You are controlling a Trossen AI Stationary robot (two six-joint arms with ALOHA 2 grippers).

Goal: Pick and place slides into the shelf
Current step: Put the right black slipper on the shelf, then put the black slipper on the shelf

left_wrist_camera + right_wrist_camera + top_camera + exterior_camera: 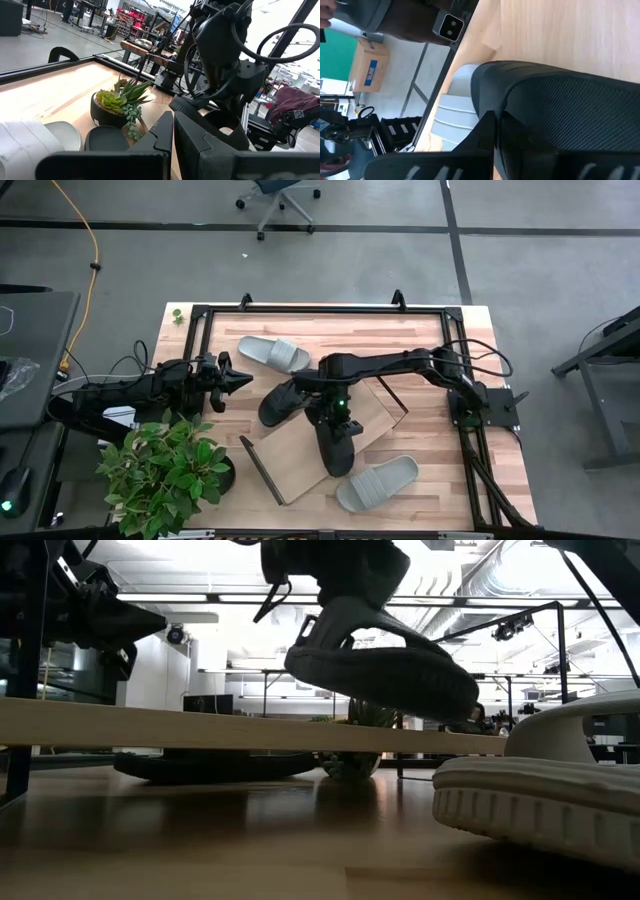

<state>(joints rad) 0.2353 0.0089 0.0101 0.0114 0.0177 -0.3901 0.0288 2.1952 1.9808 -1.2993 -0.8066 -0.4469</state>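
Slides lie around and over the low light-wood plank shelf with thin black end frames (305,450), which sits slantwise mid-table. One matte black slide (337,448) hangs above the plank, clamped at its strap by the right gripper (337,418); in the low view it floats clear of the board, heel tilted down. Another black slide (278,402) rests on the tabletop just beside the shelf's far edge. One light grey slide (274,353) lies near the back rail, another (377,482) just beside the plank's near end. Left gripper (240,379) hovers at the left, fingers pressed together, empty
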